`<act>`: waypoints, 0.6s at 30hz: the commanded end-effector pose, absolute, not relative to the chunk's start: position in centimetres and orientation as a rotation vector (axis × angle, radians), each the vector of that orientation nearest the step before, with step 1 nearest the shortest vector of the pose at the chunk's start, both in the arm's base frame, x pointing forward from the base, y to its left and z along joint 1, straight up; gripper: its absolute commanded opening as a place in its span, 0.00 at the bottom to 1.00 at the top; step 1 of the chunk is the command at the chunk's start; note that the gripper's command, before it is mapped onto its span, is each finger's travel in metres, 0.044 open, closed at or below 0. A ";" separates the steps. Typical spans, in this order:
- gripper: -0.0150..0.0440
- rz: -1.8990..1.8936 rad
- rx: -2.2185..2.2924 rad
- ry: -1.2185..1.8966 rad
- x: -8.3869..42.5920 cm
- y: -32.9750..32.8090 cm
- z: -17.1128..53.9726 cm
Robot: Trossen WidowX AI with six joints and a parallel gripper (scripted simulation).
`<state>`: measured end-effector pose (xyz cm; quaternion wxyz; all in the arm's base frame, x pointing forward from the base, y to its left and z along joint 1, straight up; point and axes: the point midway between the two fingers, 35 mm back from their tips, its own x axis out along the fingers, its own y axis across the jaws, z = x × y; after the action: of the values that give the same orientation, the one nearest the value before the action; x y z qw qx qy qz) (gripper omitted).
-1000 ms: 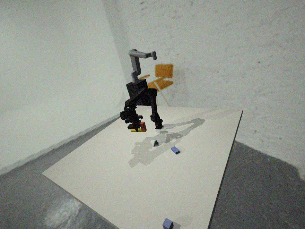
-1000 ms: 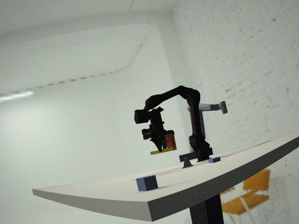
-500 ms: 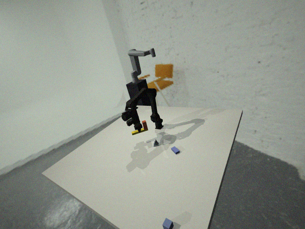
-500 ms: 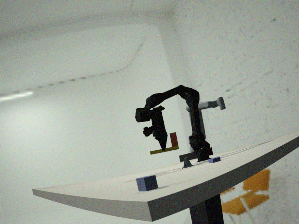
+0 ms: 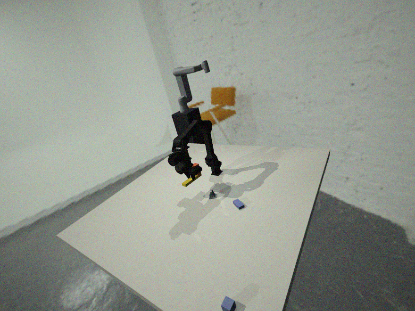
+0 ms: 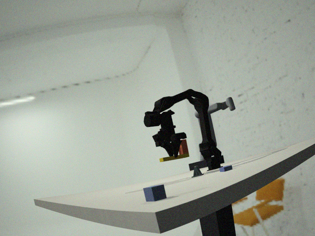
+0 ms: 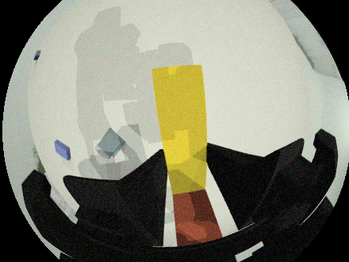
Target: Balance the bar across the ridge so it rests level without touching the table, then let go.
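The yellow bar point(image 5: 186, 183) point(image 6: 166, 159) point(image 7: 180, 103) hangs in the air with a red block point(image 5: 195, 164) point(image 6: 183, 146) point(image 7: 194, 216) on one end. My gripper point(image 5: 193, 178) point(image 6: 173, 156) point(image 7: 184, 152) is shut on the yellow bar, between its plain end and the red block. The small dark grey ridge point(image 5: 212, 194) point(image 6: 196, 171) point(image 7: 111, 143) stands on the table, below the bar and off to one side. In the wrist view the ridge is left of the bar, and the bar does not touch it.
A flat blue block point(image 5: 238, 203) point(image 6: 226, 168) point(image 7: 63, 150) lies near the ridge. Another blue block point(image 5: 228, 304) point(image 6: 154, 192) point(image 7: 37, 55) lies near a corner of the table point(image 5: 134, 247) point(image 6: 106, 203). The arm's base stands behind the ridge, with a dark box beside it.
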<state>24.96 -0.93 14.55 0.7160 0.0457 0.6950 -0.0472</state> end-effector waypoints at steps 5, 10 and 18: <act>0.25 0.161 -0.165 1.536 25.7 0.8 14.6; 0.25 0.315 -0.321 1.518 26.1 1.9 14.6; 0.25 0.560 -0.571 1.466 26.7 3.8 14.7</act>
<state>26.38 2.84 14.71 0.6877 -0.2071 0.6662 0.2011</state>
